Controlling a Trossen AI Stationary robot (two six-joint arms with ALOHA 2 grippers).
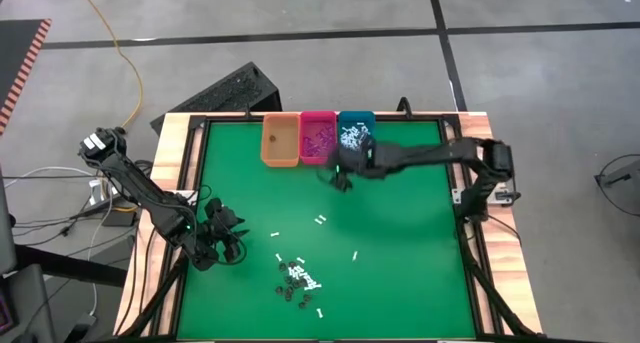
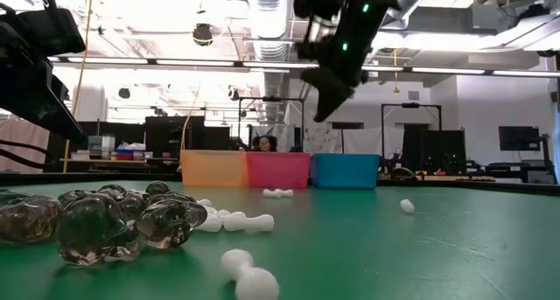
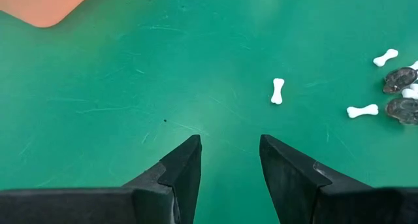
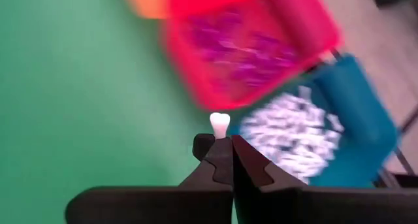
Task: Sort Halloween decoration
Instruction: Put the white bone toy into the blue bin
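Note:
Small white bone-shaped pieces and dark bits of the Halloween decoration lie in a pile (image 1: pixel 298 276) near the front of the green mat, with loose bones (image 1: pixel 320 220) around it. My right gripper (image 4: pixel 222 144) hangs above the mat in front of the pink bin (image 1: pixel 318 136) and teal bin (image 1: pixel 355 131), shut on one white bone (image 4: pixel 220 123). The pink bin holds purple bits (image 4: pixel 238 51); the teal one holds white pieces (image 4: pixel 294 136). My left gripper (image 3: pixel 230 155) stands open at the mat's left, nothing between its fingers. My right gripper pinches the white bone by one end (image 4: pixel 220 134) between its two fingertips. The bone's other, knobbed end sticks out beyond the tips. The fingers slant down toward the bins at the far edge. The bone is lifted clear of the mat.
An orange bin (image 1: pixel 280 141) stands left of the pink one on the far edge. In the low view, dark translucent pieces (image 2: pixel 96 221) and white bones (image 2: pixel 249 278) lie close to the camera. A raised frame (image 1: pixel 195 173) borders the mat.

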